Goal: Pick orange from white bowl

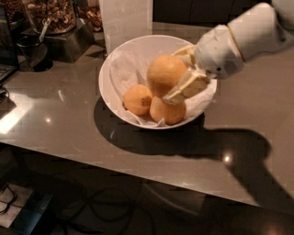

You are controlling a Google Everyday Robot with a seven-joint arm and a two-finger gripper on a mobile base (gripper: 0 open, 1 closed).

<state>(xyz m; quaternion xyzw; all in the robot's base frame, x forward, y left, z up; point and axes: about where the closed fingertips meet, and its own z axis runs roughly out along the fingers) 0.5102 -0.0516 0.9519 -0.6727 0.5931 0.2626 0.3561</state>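
**Grip.** The gripper (178, 73) is found inside the white bowl (106, 69), entered from the right. Its two fingers are closed on opposite sides of the orange (163, 73), which is held between them. The near finger (187, 86) is laid across the lower right flank of the fruit. The far finger is largely hidden behind it.

**Position.** The orange is located at the centre of the bowl, uppermost in the pile. Whether it is touching the fruit beneath or is just clear of it cannot be determined.

**Step in hand.** The lift is judged to be under way. A straight upward withdrawal is advised, so that the right rim is cleared before any sideways travel is made. The hold is to be kept firm, since a round, dimpled skin is likely to roll between narrow pads. A slow rise is recommended, so that the neighbouring fruit and the lining are not dragged along.

**Contents of the bowl.** Two smaller oranges are noted, the left one (137, 99) and the front one (167, 111). They are touching each other and are bedded on a crumpled paper lining (120, 69).

**Surroundings.** The bowl is set on a grey counter (55, 124). A jar of nuts (50, 13) is placed well behind it at the left.
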